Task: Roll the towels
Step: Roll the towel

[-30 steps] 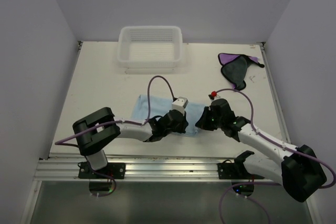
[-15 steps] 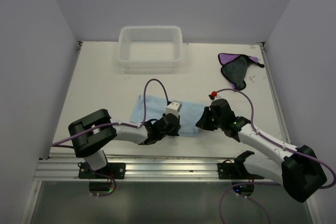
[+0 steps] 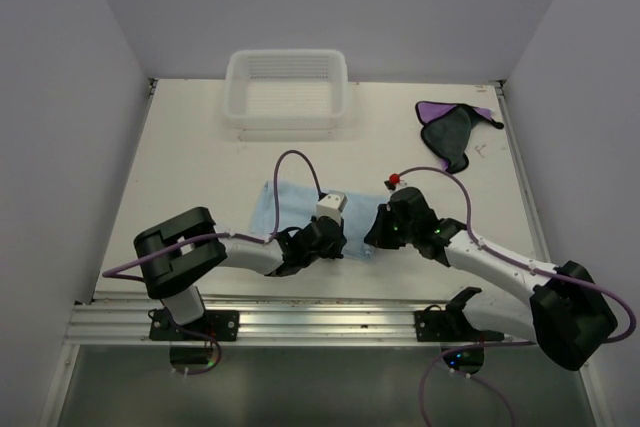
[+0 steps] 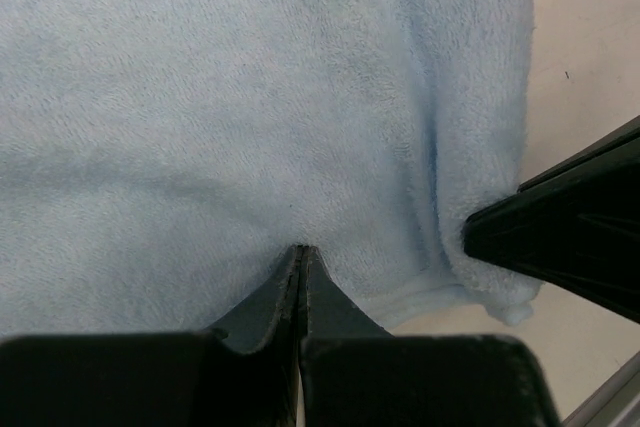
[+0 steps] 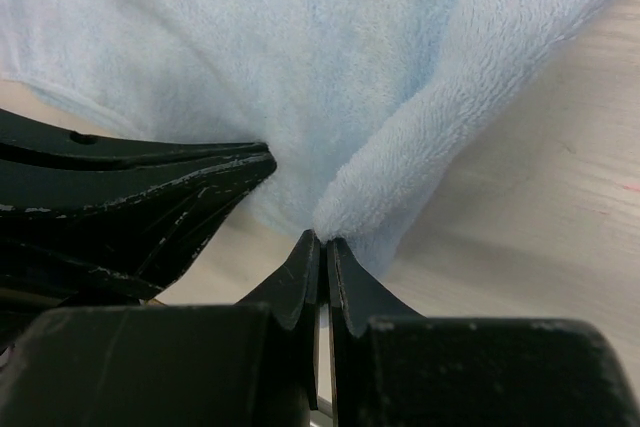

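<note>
The light blue towel point(image 3: 285, 202) lies flat near the table's front, and its right end is bunched into a raised fold point(image 5: 450, 87). My right gripper point(image 3: 369, 240) is shut with that fold pinched at its tips point(image 5: 322, 237). My left gripper point(image 3: 343, 246) is shut too. Its tips point(image 4: 302, 250) press on the towel's surface point(image 4: 250, 97) near the front edge, with nothing seen between them. The two grippers sit close together, and each one's black finger point(image 4: 570, 237) point(image 5: 130, 187) shows in the other's wrist view. The purple towel point(image 3: 450, 127) lies crumpled at the back right, dark side up.
A white basket point(image 3: 286, 119) stands at the back centre. Side walls close in the table on left and right. A metal rail point(image 3: 320, 317) runs along the front edge. Purple cables point(image 3: 300, 162) loop above both wrists.
My right gripper has moved left, carrying the towel's right end with it. My left gripper shifted left along the towel's front edge in the first half second, then held.
</note>
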Motion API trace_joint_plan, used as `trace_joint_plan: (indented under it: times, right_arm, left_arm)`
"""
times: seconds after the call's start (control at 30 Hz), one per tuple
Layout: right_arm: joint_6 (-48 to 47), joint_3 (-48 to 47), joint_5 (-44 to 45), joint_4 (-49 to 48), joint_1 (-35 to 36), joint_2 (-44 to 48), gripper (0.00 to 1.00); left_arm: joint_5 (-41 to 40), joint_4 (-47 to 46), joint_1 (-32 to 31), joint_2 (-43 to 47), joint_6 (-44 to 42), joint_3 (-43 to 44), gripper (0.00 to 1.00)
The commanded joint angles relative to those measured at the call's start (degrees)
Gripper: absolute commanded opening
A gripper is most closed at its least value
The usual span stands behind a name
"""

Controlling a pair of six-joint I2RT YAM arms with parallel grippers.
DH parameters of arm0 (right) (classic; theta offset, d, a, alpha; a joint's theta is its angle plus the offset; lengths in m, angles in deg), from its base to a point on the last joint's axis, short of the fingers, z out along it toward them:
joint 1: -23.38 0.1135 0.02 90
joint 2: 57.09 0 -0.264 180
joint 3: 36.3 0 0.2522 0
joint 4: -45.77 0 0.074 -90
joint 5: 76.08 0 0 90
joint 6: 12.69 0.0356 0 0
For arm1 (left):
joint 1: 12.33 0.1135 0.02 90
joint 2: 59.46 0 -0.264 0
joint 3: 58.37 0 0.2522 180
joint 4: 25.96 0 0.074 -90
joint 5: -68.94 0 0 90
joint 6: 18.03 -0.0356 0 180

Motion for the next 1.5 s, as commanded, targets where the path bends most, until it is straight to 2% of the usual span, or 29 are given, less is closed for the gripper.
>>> trace_joint_plan:
  times: [0.0,0.93,1.17,1.47]
  right_arm:
    - [-0.29,-3.13,0.92,-3.36,2.04,-2.36,0.0]
    - [0.24,-4.8,2.95,-6.61,5.12,-10.54,0.0]
    - [0.24,-4.54,3.74,-6.7,5.3,-12.04,0.04]
    - [1.64,-4.45,4.79,-6.53,5.3,-13.97,0.16]
  left_arm:
    - [-0.26,-0.04,-0.21,-1.19,1.26,-1.1,0.0]
    - [-0.18,-0.21,-0.21,-0.04,1.53,-2.33,0.0]
    - [-0.7,0.4,-0.13,0.57,1.35,-2.16,0.0]
    - [-1.93,1.37,-0.21,3.46,1.17,-3.12,0.0]
